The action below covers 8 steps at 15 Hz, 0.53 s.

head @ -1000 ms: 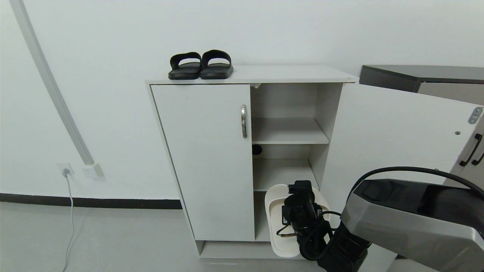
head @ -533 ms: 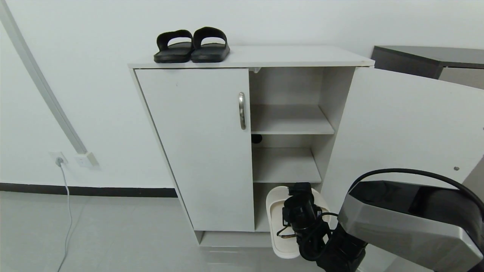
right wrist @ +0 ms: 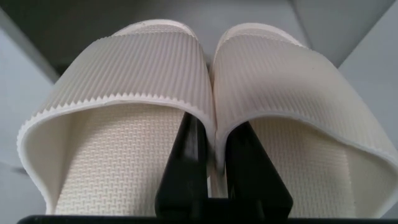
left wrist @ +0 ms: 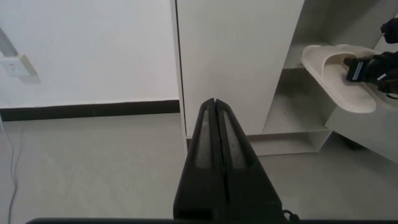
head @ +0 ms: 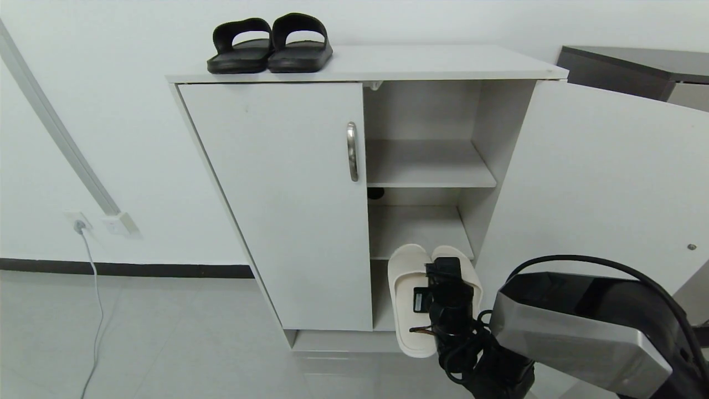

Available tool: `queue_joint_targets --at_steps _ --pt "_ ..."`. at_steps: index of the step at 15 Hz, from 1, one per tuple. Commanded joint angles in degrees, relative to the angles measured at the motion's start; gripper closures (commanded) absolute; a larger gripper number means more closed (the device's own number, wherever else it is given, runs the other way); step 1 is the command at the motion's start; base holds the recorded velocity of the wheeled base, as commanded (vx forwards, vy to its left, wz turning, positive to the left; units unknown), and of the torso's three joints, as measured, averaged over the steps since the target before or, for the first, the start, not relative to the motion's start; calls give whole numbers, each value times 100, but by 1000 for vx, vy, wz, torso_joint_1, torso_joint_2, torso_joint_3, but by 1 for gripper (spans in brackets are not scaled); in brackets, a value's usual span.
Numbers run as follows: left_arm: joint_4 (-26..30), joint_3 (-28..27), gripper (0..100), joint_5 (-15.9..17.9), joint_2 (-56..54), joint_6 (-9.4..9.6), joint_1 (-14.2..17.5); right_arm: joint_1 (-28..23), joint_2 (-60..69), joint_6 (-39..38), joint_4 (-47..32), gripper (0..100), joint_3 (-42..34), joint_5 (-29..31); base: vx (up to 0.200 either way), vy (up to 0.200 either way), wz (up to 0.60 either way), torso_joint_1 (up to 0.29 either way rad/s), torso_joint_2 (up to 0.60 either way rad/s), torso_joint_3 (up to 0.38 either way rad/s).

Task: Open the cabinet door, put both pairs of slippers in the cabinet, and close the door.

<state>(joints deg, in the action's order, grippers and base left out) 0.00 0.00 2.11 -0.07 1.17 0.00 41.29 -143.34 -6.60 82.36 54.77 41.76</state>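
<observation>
A pair of white slippers (head: 407,288) hangs side by side in front of the cabinet's (head: 443,64) lowest compartment, toes toward the opening. My right gripper (head: 443,282) is shut on their two touching inner walls (right wrist: 214,155), under the ribbed straps (right wrist: 130,106). The black slippers (head: 270,44) sit together on the cabinet top at its left end. The right door (head: 598,177) stands wide open; the left door (head: 277,205) is closed. My left gripper (left wrist: 215,104) is shut and holds nothing, low above the floor left of the cabinet, with the white slippers (left wrist: 339,78) farther off.
Two bare shelves (head: 426,163) (head: 415,230) show inside the open half. A metal handle (head: 352,151) is on the closed door. A dark grey unit (head: 637,66) stands behind the open door. A wall socket with a cable (head: 80,227) is at the left, above grey floor.
The head camera has moved, shifting the cabinet up in the picture and making it look larger. The right gripper has lifted the white slippers higher against the cabinet, toes now reaching the middle shelf's level.
</observation>
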Motion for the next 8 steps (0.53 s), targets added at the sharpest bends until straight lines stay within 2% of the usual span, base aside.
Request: queue_joint_targets --at_steps 1,8 --pt "0 0 100 0 7 -3 0 -42 -221 35 26 100 -28 -19 0 0 0 0 0 0" --pt "0 0 100 -9 7 -12 0 -51 -265 18 35 100 -28 -19 0 0 0 0 0 0"
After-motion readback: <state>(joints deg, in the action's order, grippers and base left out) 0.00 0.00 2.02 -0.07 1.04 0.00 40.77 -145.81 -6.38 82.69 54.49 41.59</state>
